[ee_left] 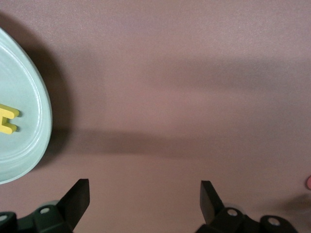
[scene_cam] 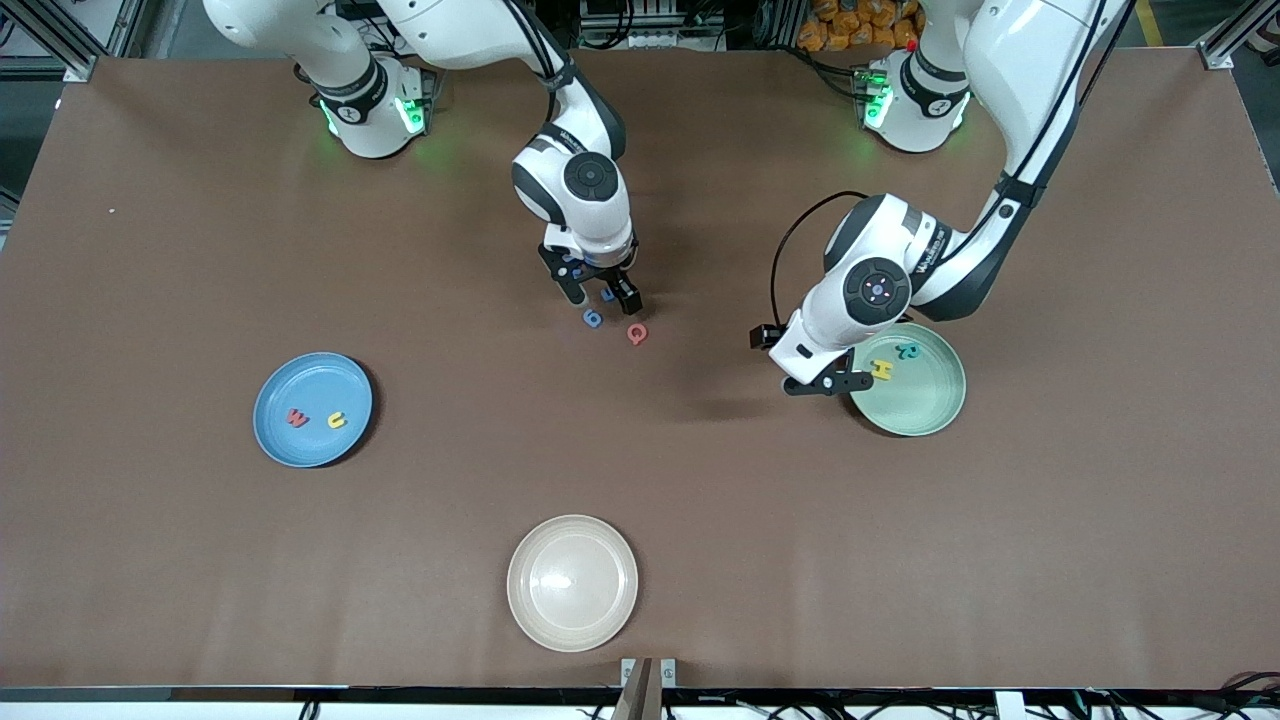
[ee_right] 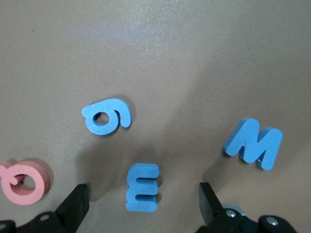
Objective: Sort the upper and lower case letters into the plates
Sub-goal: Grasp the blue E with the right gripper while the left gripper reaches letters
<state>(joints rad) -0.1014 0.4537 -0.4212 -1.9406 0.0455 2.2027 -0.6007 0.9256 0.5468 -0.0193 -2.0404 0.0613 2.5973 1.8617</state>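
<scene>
Tools are both gaping empty: right tool (ee_right: 141, 206) straddling blue E (ee_right: 142, 187), possibly nudging neighbouring M (ee_right: 253, 144); left tool (ee_left: 145, 201) is waiting beside mint plate (ee_left: 29, 97).

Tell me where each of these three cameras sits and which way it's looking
Front view: high across the table, facing both arms; shows left gripper, right gripper, blue plate, mint plate.
Left wrist view: on the left arm, looking down at bare table; its open gripper frames it.
Right wrist view: on the right arm, looking down over blue E.
Shared: front and left wrist views both show the yellow H.
</scene>
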